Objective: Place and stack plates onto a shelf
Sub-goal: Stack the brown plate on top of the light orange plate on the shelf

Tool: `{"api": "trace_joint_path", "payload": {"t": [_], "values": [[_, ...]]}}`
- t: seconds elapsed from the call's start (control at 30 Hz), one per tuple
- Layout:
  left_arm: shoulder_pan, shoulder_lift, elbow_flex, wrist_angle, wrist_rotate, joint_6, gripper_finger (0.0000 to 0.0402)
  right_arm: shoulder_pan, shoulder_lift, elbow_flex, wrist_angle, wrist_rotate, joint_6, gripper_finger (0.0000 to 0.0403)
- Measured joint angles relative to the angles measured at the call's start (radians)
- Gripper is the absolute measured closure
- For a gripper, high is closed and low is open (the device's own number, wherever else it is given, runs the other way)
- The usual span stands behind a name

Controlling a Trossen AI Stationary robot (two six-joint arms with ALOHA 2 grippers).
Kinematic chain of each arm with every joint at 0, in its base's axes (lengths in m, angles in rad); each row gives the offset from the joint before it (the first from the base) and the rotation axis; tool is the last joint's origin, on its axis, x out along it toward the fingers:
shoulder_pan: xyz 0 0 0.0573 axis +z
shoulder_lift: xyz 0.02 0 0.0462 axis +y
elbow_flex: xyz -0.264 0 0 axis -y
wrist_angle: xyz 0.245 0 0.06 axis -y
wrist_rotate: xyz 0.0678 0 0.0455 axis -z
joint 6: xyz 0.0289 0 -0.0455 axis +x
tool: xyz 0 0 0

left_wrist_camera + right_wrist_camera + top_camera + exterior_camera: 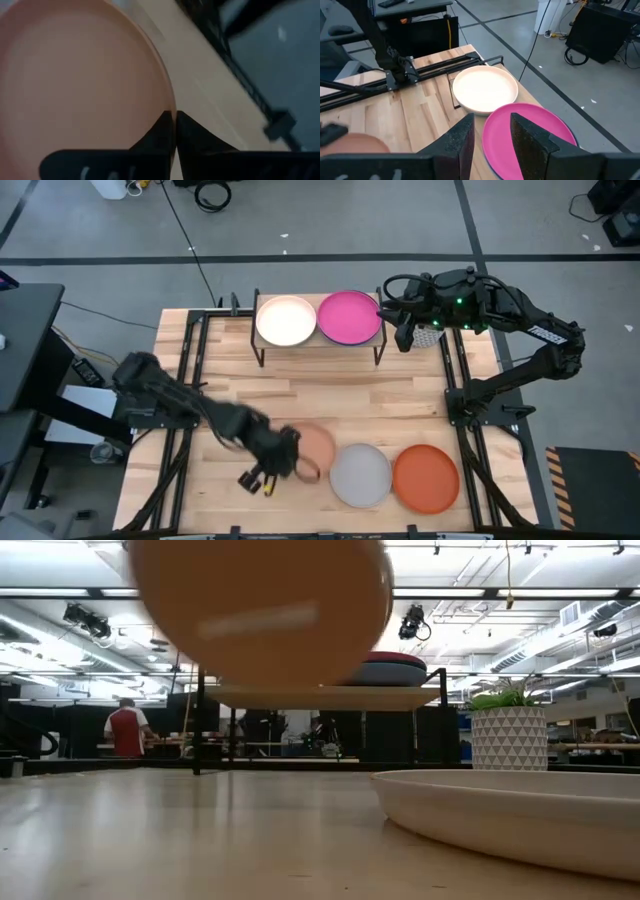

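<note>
Shelf [320,340]: cream-white plate [286,320], magenta plate [348,317] stacked on a blue one. Table [330,405]: grey plate [360,475], orange plate [426,477]. Left gripper [287,464] fingers pinch peach plate [316,448] rim. Right gripper [487,132] fingers spread, empty, above the magenta one.

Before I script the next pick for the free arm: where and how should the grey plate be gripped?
Grip the grey plate by its rim, one finger over the lip and one under, as the left gripper holds the peach plate. It lies flat with the orange plate close beside it, so probably come at the table-edge side, which shows bare.
</note>
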Motion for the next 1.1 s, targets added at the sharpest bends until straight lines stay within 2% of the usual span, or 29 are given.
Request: {"api": "trace_joint_path", "payload": {"t": [0.27,0.57,0.77,1.1], "values": [[0.254,-0.179,0.082,-0.065,0.010,-0.036,0.0387,0.000,0.000,0.000,0.002,0.007,-0.008,0.0271],[0.505,-0.274,0.220,-0.081,0.050,-0.026,0.0387,0.000,0.000,0.000,0.003,0.031,-0.015,0.0271],[0.649,-0.277,0.310,-0.211,0.024,0.054,0.0387,0.000,0.000,0.000,0.003,0.033,-0.012,0.0271],[0.806,-0.276,0.315,-0.219,0.027,0.115,0.0387,0.000,0.000,0.000,0.003,0.047,0.000,0.0271]]}}
